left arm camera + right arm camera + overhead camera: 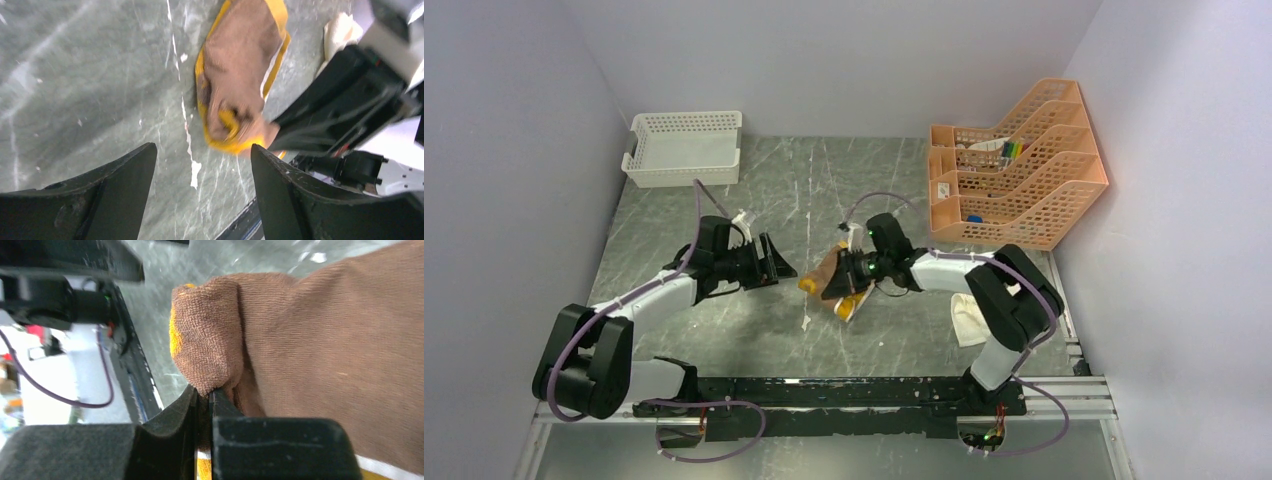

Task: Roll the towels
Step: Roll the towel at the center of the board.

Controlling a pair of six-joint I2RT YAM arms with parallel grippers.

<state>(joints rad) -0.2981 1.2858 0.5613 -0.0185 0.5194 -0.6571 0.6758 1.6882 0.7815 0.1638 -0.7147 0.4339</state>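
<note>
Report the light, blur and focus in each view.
Top view: even light, sharp, soft shadows on the table. Left wrist: the brown towel is smeared at its rolled end, the right arm blurred too. Right wrist: the brown towel's weave is crisp, the background at left washed out and soft.
</note>
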